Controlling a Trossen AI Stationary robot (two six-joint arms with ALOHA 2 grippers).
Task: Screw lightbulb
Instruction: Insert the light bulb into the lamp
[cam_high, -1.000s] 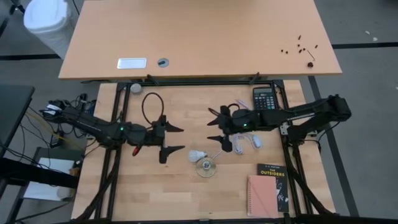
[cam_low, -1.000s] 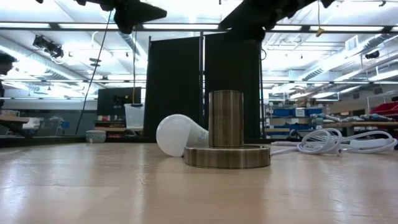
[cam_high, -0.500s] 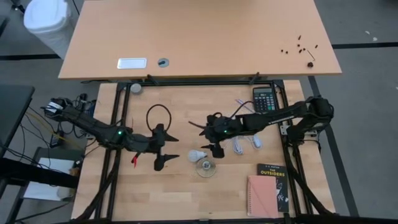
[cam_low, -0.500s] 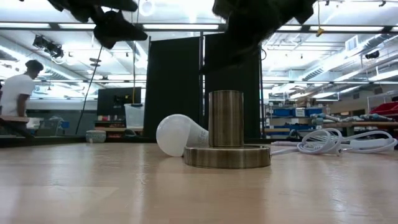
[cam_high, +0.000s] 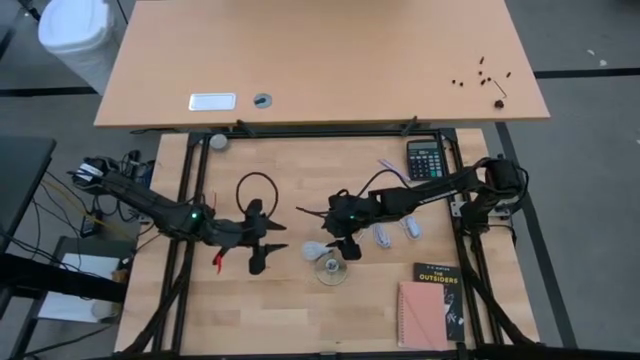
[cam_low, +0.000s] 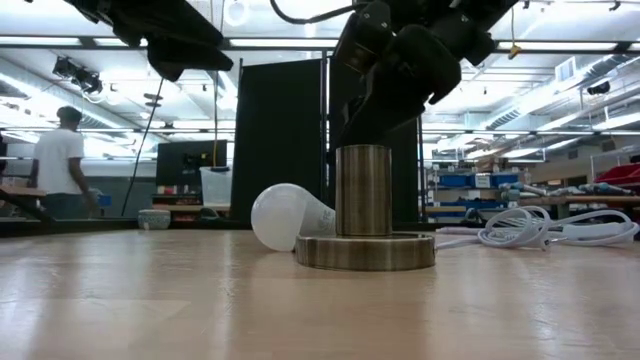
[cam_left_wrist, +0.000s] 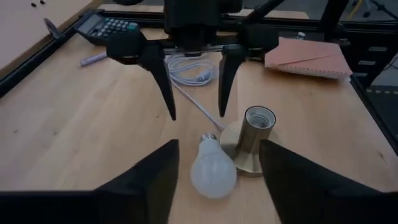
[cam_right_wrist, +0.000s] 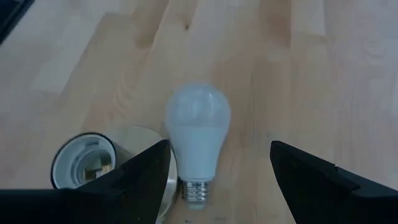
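The white lightbulb (cam_high: 318, 249) lies on its side on the wooden table, its grey screw base (cam_right_wrist: 197, 190) next to the round disc of the silvery socket (cam_high: 331, 268). The socket stands upright with its opening up (cam_left_wrist: 258, 117). My right gripper (cam_high: 315, 228) is open and hovers just above and to the far side of the bulb, which shows between its fingers in the right wrist view (cam_right_wrist: 198, 134). My left gripper (cam_high: 283, 236) is open, to the left of the bulb and above the table, facing it (cam_left_wrist: 212, 168). In the low view the bulb (cam_low: 285, 215) lies behind the socket (cam_low: 365, 215).
A coiled white cord (cam_high: 390, 232) lies right of the socket. A calculator (cam_high: 425, 158) is at the far right and a pink notebook with a black book (cam_high: 435, 300) at the near right. A person (cam_low: 62, 165) walks in the room behind.
My right gripper has gone toward the table's left and near edges and come down toward the bulb, staying open. My left gripper has gone toward the near edge and down a little, also open. The bulb and socket have stayed put.
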